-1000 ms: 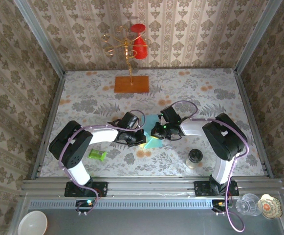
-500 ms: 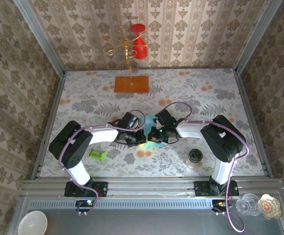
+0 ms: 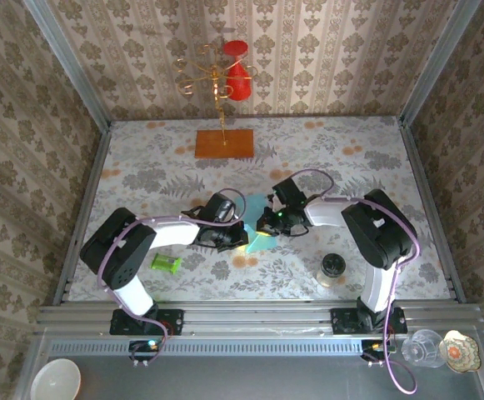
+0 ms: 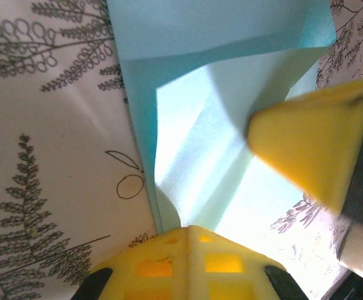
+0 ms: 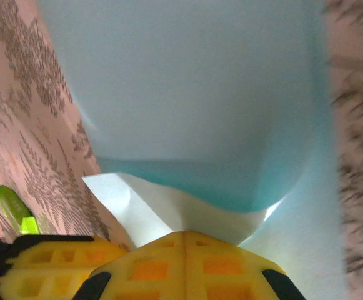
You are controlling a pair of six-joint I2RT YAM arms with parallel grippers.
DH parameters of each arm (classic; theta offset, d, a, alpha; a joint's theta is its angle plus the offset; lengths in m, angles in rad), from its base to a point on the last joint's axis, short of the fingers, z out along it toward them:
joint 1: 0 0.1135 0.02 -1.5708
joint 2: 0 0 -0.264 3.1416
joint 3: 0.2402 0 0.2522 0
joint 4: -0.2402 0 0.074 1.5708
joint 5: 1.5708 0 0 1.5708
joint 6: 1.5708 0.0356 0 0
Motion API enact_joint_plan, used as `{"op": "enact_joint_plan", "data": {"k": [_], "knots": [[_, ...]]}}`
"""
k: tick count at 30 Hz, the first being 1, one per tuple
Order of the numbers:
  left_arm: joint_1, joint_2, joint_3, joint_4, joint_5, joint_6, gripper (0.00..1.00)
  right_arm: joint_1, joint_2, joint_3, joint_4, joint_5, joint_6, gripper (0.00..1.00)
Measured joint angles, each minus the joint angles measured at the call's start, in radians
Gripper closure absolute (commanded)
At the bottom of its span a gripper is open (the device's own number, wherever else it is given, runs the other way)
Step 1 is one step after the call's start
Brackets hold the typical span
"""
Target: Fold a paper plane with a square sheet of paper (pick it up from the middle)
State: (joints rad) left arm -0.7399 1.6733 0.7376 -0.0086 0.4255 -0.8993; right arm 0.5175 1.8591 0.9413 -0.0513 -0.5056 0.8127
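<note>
Left gripper (image 3: 234,237) and right gripper (image 3: 264,224) sit close together near the middle of the floral table (image 3: 142,167). The left one has its jaws clamped tight on, and the right one presses its closed jaws against, the square sheet of paper (image 4: 231,156), which bends in creased, light-blue folds between them.

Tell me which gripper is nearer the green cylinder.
Left. The left gripper is just right of the green cylinder; the right gripper lies farther right, past it.
</note>
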Motion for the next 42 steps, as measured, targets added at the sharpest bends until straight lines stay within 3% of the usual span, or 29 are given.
{"op": "enact_joint_plan", "data": {"k": [10,17,20,26,32,42], "knots": [[0.001,-0.024,-0.016,-0.008,-0.018,-0.006,1.00,-0.139,0.041,0.048,-0.001,-0.029,-0.025,1.00],[0.001,-0.056,-0.008,-0.098,-0.023,-0.005,0.98,-0.162,-0.023,0.020,-0.002,0.021,-0.035,0.86],[0.007,-0.077,0.005,-0.123,-0.031,-0.005,0.87,-0.157,-0.114,-0.029,-0.002,0.031,-0.034,0.81],[0.047,-0.121,0.037,-0.067,-0.058,-0.030,0.77,-0.094,-0.222,-0.122,0.024,0.039,0.011,0.70],[0.059,-0.099,0.059,0.005,-0.067,-0.052,0.76,-0.031,-0.220,-0.180,0.043,0.043,0.092,0.66],[0.059,-0.132,0.042,0.009,-0.135,-0.063,0.77,0.013,-0.158,-0.179,0.119,0.047,0.169,0.71]]}}
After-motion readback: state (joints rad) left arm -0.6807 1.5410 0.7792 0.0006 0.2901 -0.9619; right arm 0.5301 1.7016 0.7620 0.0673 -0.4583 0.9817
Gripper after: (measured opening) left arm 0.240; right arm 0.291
